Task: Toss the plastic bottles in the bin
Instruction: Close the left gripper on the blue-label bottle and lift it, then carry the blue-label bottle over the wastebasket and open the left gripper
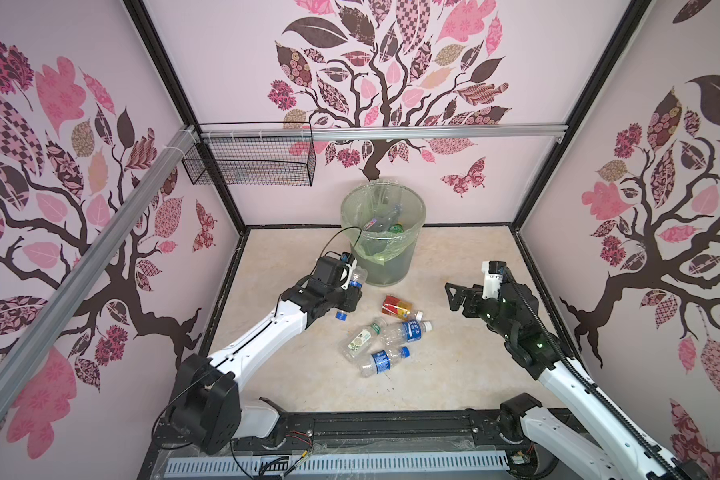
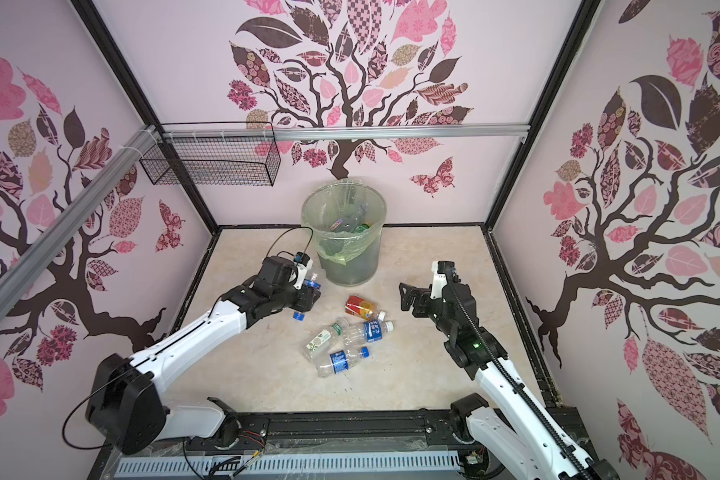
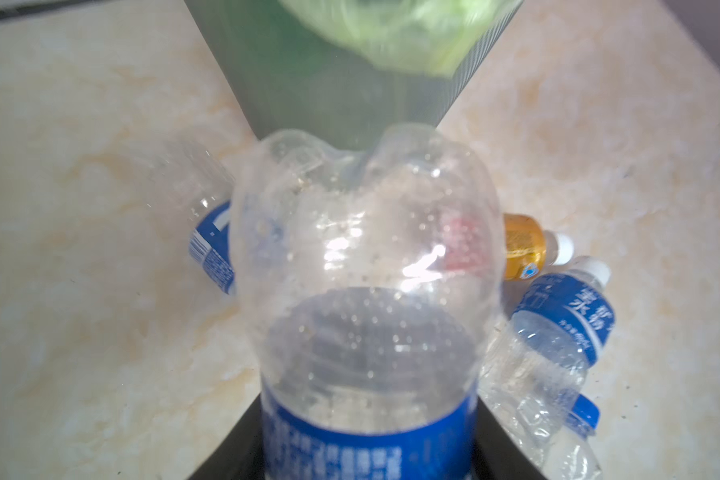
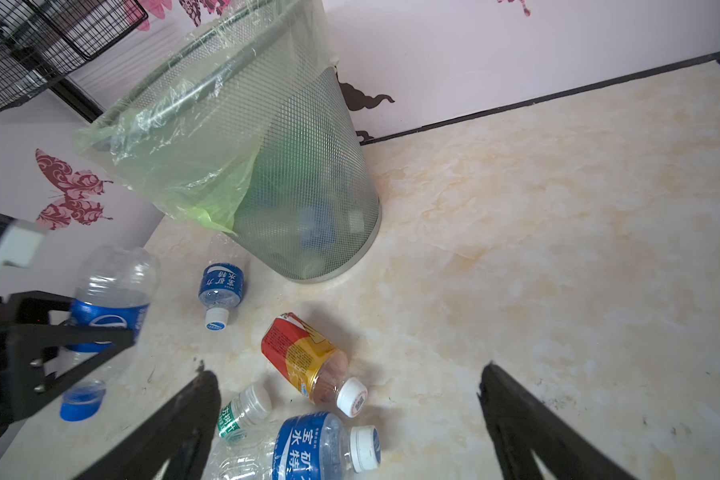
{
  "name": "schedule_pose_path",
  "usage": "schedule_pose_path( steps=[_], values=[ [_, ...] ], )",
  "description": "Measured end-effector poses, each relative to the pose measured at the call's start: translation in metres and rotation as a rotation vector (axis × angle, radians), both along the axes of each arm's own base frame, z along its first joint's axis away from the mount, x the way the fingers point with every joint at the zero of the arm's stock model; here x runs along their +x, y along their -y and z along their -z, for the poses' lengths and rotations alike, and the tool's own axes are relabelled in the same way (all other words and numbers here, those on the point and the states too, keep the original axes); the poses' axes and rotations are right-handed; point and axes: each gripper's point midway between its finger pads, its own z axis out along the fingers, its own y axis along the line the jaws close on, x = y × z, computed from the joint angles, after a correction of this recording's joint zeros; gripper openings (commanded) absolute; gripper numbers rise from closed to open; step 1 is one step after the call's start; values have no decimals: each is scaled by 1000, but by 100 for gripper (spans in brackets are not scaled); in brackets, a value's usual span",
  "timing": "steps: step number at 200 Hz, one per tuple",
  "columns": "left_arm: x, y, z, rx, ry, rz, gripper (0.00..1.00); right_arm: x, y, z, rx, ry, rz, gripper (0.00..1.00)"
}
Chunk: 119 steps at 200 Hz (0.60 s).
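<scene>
My left gripper (image 1: 352,297) is shut on a clear plastic bottle (image 3: 362,257) with a blue label. It holds the bottle just left of the bin's base, blue cap (image 1: 341,316) pointing down. The bin (image 1: 408,232), grey mesh with a pale green bag, stands at the back middle and holds several bottles. On the floor lie a red-yellow labelled bottle (image 1: 395,306), a blue-labelled one with a white cap (image 1: 408,330), a green-and-white labelled one (image 1: 360,340) and a blue-capped one (image 1: 383,360). Another blue-labelled bottle (image 4: 221,286) lies by the bin's foot. My right gripper (image 1: 450,297) hangs open, right of the pile.
A black wire basket (image 1: 250,160) hangs on the back rail at the left, above the floor. Pink patterned walls close in the marble-look floor (image 1: 454,374) on three sides. The arms' base rail (image 1: 391,428) runs along the front edge.
</scene>
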Motion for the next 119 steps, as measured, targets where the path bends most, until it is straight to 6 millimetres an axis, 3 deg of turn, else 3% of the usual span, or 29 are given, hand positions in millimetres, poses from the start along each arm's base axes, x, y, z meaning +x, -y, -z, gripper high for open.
schedule_pose_path(
  steps=[23,44,85,119],
  values=[
    [-13,-15,-43,-57,121,-42,54,-1,0,2,-3,-10,-1,100],
    [-28,-38,-67,-100,206,-111,54,-2,0,5,-6,-20,-2,100],
    [-55,-81,-87,-176,308,-247,54,-4,-1,7,-6,-33,-14,100],
    [-73,-101,-95,-235,366,-312,55,-5,-4,8,-2,-37,-28,100]
  ],
)
